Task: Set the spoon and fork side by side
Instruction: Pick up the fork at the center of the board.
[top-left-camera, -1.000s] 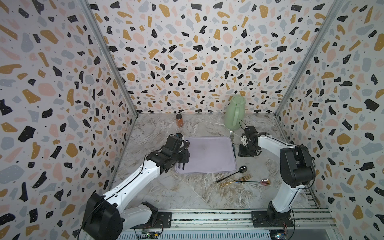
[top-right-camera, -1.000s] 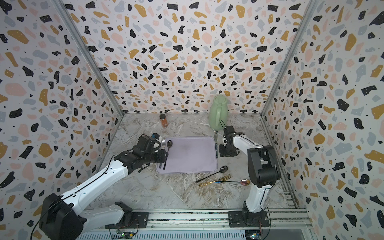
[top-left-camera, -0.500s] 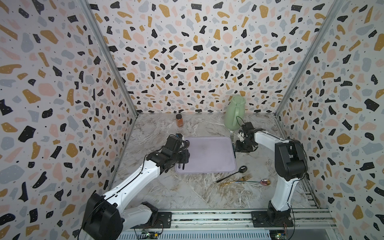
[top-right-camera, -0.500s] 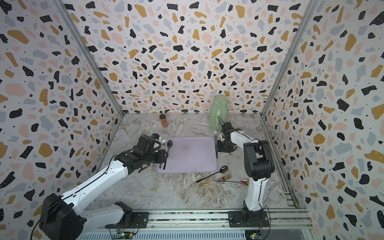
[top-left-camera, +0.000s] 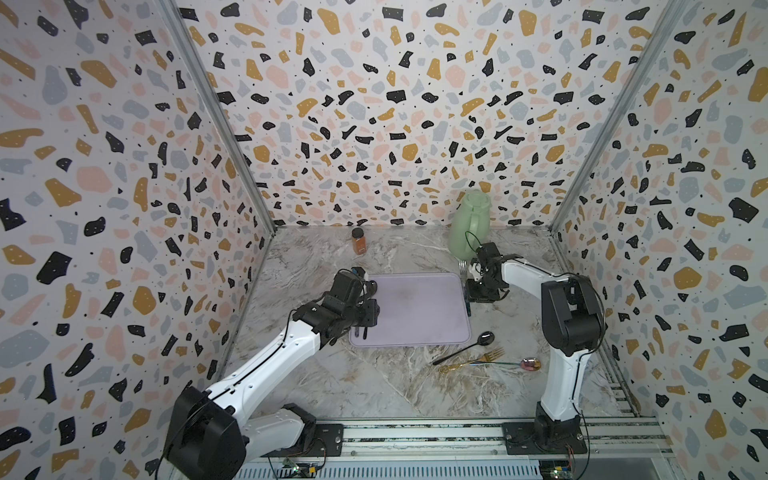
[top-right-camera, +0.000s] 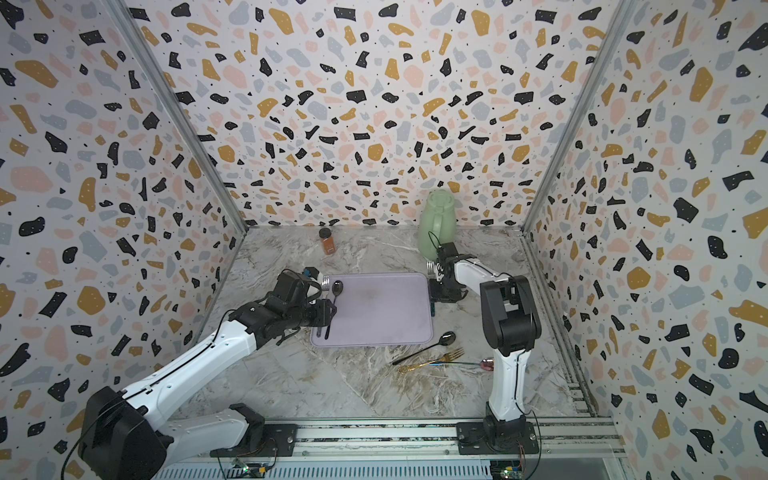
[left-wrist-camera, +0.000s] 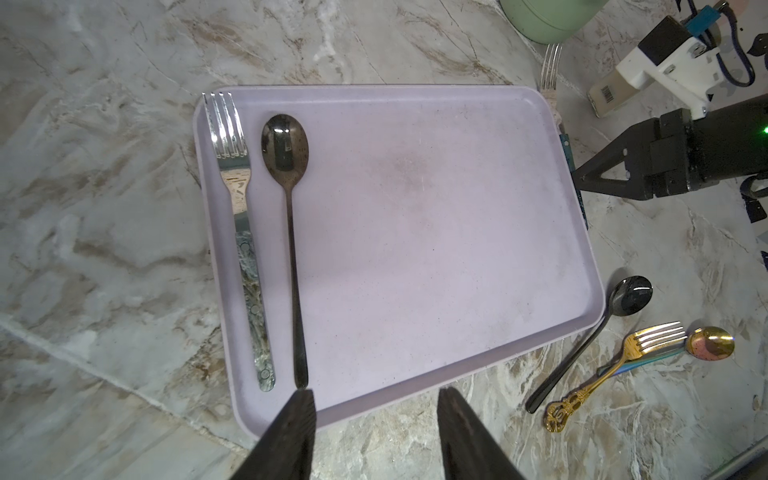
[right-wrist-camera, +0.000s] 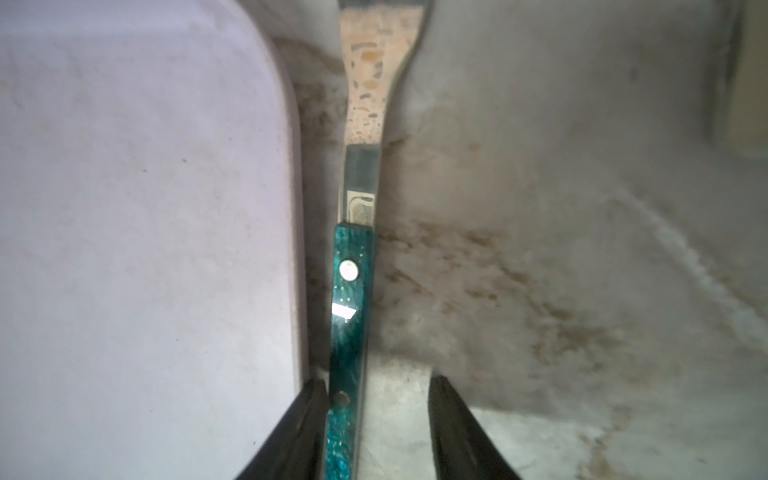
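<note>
A silver fork (left-wrist-camera: 243, 232) and a dark spoon (left-wrist-camera: 291, 232) lie parallel, close together, along one short side of the lilac tray (left-wrist-camera: 436, 228). My left gripper (left-wrist-camera: 376, 399) hovers open and empty over the tray's near edge, one fingertip just past the spoon's handle end. In a top view the spoon bowl (top-right-camera: 336, 287) shows beside the left gripper (top-right-camera: 322, 330). A second fork with a teal handle (right-wrist-camera: 351, 316) lies on the table against the tray's opposite side. My right gripper (right-wrist-camera: 378, 386) is open and straddles that handle, one finger touching it.
A black spoon (top-left-camera: 465, 348), a gold fork (top-left-camera: 473, 360) and an iridescent spoon (top-left-camera: 530, 364) lie on the marble in front of the tray's right corner. A green pitcher (top-left-camera: 469, 224) and a spice jar (top-left-camera: 358, 241) stand at the back wall.
The right gripper has swung left to the tray's edge and come down over the teal fork handle. The left arm has hardly moved.
</note>
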